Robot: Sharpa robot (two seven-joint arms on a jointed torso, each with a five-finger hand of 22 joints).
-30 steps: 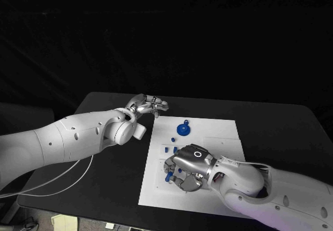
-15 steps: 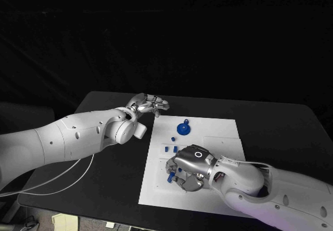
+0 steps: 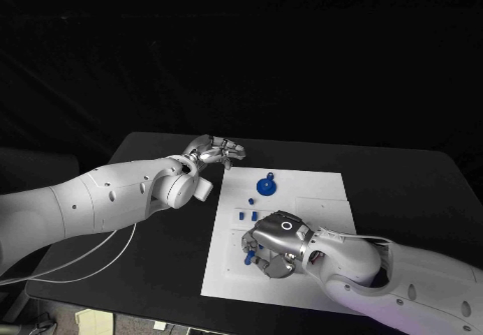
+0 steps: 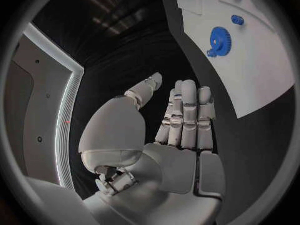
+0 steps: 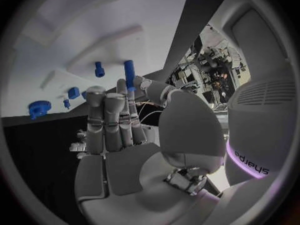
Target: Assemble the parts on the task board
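The white task board (image 3: 302,202) lies in the middle of the black table. A blue gear (image 3: 266,186) sits on its far part, and small blue pieces (image 3: 248,216) stand nearer, along its left side. My right hand (image 3: 270,248) hovers over the board's near left part and pinches a blue peg (image 5: 129,75) between thumb and a finger; the peg (image 3: 248,259) shows at the hand's left edge. My left hand (image 3: 214,150) is above the bare table just beyond the board's far left corner, fingers straight and holding nothing. The left wrist view shows the gear (image 4: 219,37) beyond the left hand (image 4: 181,130).
The black table (image 3: 403,181) extends well past the board on all sides but the near one. My left forearm (image 3: 121,195) crosses the table's left side. A pale cable (image 3: 91,258) hangs off the left edge. Raised white ridges (image 3: 322,204) mark the board's right half.
The right hand has shifted very slightly with the blue peg at its fingertips. The left hand has stayed where it was.
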